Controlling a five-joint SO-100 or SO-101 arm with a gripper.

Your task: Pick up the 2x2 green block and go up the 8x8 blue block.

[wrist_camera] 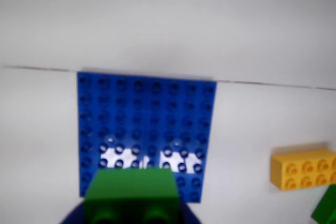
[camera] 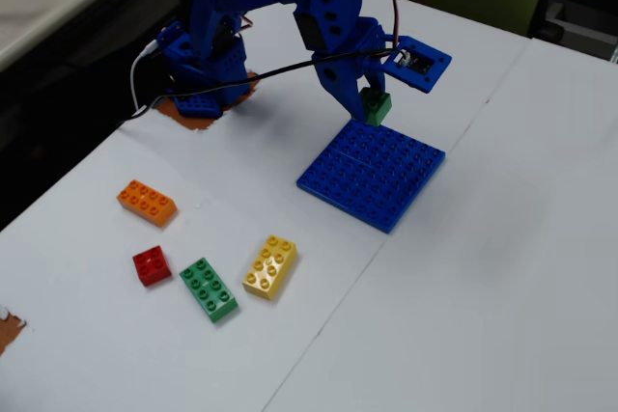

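The 2x2 green block (camera: 376, 106) is held in my blue gripper (camera: 372, 103), which is shut on it. In the fixed view it hangs at the far edge of the 8x8 blue block (camera: 372, 173), just above its studs. In the wrist view the green block (wrist_camera: 132, 195) fills the bottom centre, with my gripper (wrist_camera: 132, 211) dark and blurred around it. The blue baseplate (wrist_camera: 147, 124) lies flat on the white table beyond it.
In the fixed view an orange brick (camera: 147, 202), a red brick (camera: 152, 264), a longer green brick (camera: 209, 288) and a yellow brick (camera: 270, 266) lie at the lower left. The wrist view shows the yellow brick (wrist_camera: 304, 169) at the right. The arm's base (camera: 203, 74) stands at the far left.
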